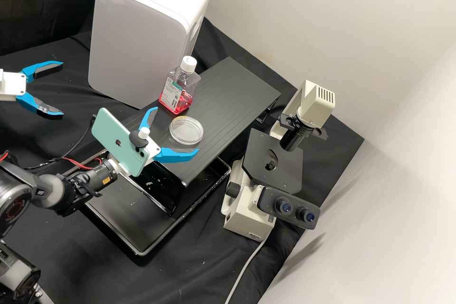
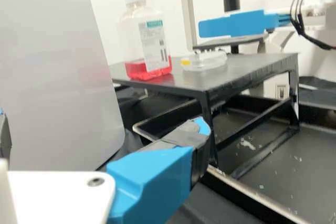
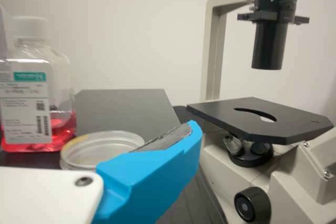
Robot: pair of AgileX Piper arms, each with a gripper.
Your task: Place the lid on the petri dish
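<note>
Can see a round clear plastic petri dish lying flat on a black ribbed raised platform, just beside a clear culture flask with red liquid and a white cap. Read the dish as one stacked piece with a doubled rim, so judge the clear lid already seated on the base. Cannot confirm full seating all round the edge from these angles.

Find the right hand close to the dish at about platform height, blue fingers spread wide, holding nothing, apparently not touching the plastic. Find the left hand well apart, near a rounded white box-shaped appliance, likewise wide open and empty. Reckon the task about finished, with little left beyond checking the fit and backing the right hand clear without nudging the dish.

Below the platform, note a shallow black tray flecked with pale specks, standing on a tabletop draped in black cloth. To one side, note a white and black inverted microscope with a pale cable trailing off the cloth. Behind everything, plain white walls meeting in a corner, and a dark backdrop beyond the appliance.
</note>
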